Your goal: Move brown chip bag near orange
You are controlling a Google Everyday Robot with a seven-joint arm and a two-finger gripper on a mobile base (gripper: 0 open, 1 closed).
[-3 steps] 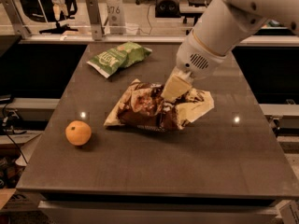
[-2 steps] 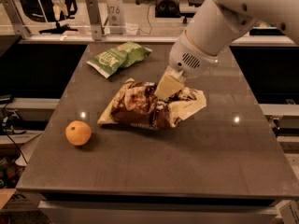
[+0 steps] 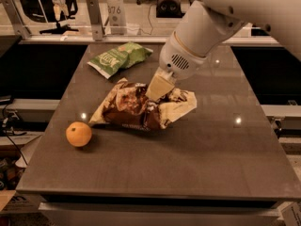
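1. Table [image 3: 188, 173]: dark top. Its front edge lies well to the near side of the gripper, and any slide should end short of it.
2. Orange [image 3: 78, 134]: to the gripper's near-left, just apart from the bag's nearest corner. It is round and likely to roll, so the bag should stop before touching it.
3. Brown chip bag [image 3: 131, 109]: crumpled and under the gripper's fingers, one cream end pointing toward the orange. Judged placed; no further pull should be needed.
4. Gripper [image 3: 157, 86]: planted on the bag's upper middle. I cannot tell whether it is clamped on the foil, only pressing or letting go. Slow release is advised, since the foil may slip.
5. Green chip bag [image 3: 120, 58]: beyond the gripper to its left, apart from the brown bag. Leave it untouched.
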